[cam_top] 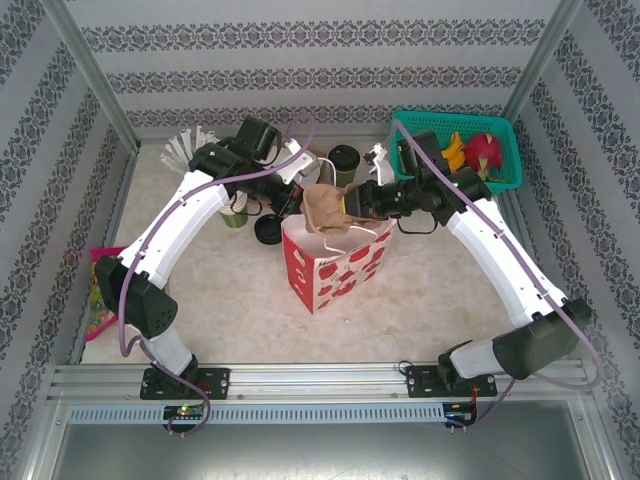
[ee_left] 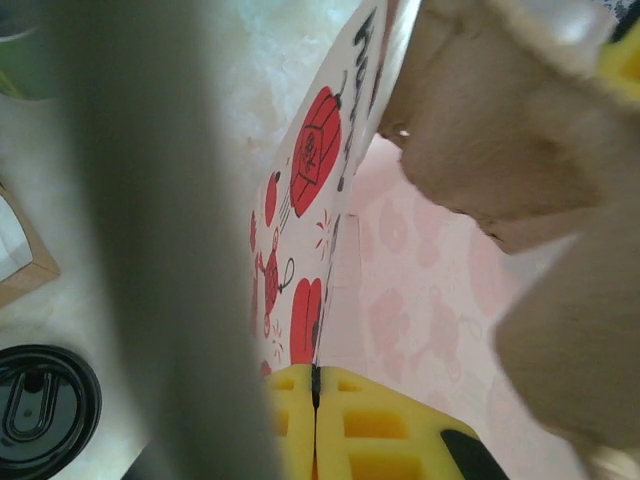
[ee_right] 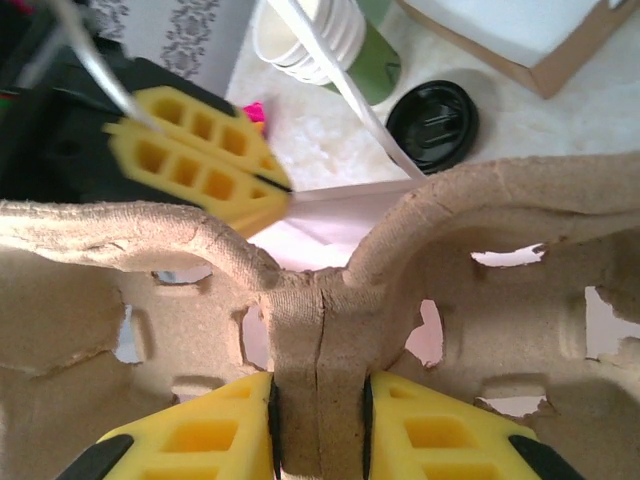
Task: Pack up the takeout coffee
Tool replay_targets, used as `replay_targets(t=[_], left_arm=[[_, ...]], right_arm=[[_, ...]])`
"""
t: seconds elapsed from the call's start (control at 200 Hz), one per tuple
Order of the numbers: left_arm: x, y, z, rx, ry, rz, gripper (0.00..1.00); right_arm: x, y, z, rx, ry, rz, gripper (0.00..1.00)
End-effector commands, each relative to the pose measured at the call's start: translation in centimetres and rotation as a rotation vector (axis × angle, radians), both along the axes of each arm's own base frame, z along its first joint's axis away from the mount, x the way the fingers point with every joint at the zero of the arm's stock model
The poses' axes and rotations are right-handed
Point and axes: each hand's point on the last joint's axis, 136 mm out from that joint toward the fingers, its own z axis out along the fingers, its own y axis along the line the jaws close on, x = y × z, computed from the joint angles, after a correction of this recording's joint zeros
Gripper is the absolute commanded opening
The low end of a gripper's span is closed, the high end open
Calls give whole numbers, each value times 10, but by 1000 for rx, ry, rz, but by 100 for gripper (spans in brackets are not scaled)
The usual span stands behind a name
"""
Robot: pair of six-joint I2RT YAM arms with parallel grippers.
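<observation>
From above, the left gripper [cam_top: 297, 203] sits at the left top rim of the paper bag [cam_top: 335, 265], a white bag printed with red lanterns and other festive figures that stands open at mid-table. The right gripper [cam_top: 352, 203] holds a brown pulp cup carrier [cam_top: 323, 207] over the bag's mouth. The takeout coffee [cam_top: 343, 162] stands upright on the table behind the bag, apart from both grippers. A loose black lid [cam_top: 268, 230] lies left of the bag, by a stack of green cups [cam_top: 235, 212].

The left wrist camera shows what the top view cannot: the left gripper [ee_left: 315, 388] has its yellow fingers pressed together on the bag's rim.

At the right wrist, the right gripper [ee_right: 320, 405] is clamped tight on the carrier's central ridge [ee_right: 320, 320], with the left gripper [ee_right: 272, 190] beyond it.
</observation>
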Motion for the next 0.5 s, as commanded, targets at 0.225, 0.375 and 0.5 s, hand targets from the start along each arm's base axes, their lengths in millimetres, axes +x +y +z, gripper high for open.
replay_targets(t=[0.225, 0.375, 0.5], left_arm=[[-2, -7, 15, -37, -44, -66, 0], [-3, -12, 20, -63, -45, -95, 0], [-3, -18, 22, -90, -25, -110, 0]], right_arm=[[2, -20, -53, -385, 3, -3, 27], [3, -21, -64, -478, -3, -1, 27], [5, -18, -69, -525, -15, 5, 27]])
